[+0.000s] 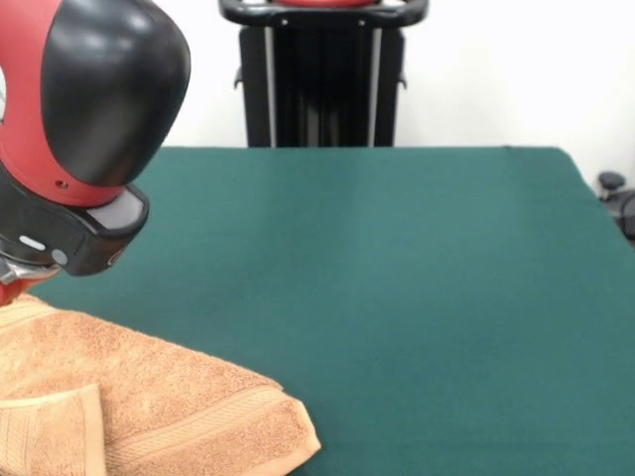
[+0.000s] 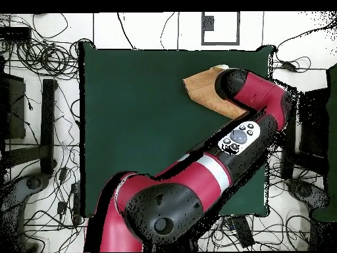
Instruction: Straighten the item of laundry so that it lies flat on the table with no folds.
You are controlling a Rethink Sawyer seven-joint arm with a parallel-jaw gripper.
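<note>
The orange-tan towel [image 1: 169, 397] lies at the near left corner of the green table [image 1: 397, 278]. It runs off the picture's left and bottom edges. One corner flap [image 1: 50, 426] is folded over on top of it, and a woven band runs along its right edge. My arm's red and black wrist [image 1: 89, 119] hangs just over the towel's far left part. Only a bit of my gripper [image 1: 8, 278] shows below the wrist at the left edge. From overhead, the arm's end [image 2: 230, 82] covers much of the towel [image 2: 201, 89] near the table's top right corner.
The black pedestal [image 1: 322, 69] stands behind the table's far edge. Green cloth [image 2: 131, 118] stretches wide to the left of the towel overhead. Tangled cables [image 2: 39, 53] and dark stands [image 2: 46, 112] lie on the floor around the table.
</note>
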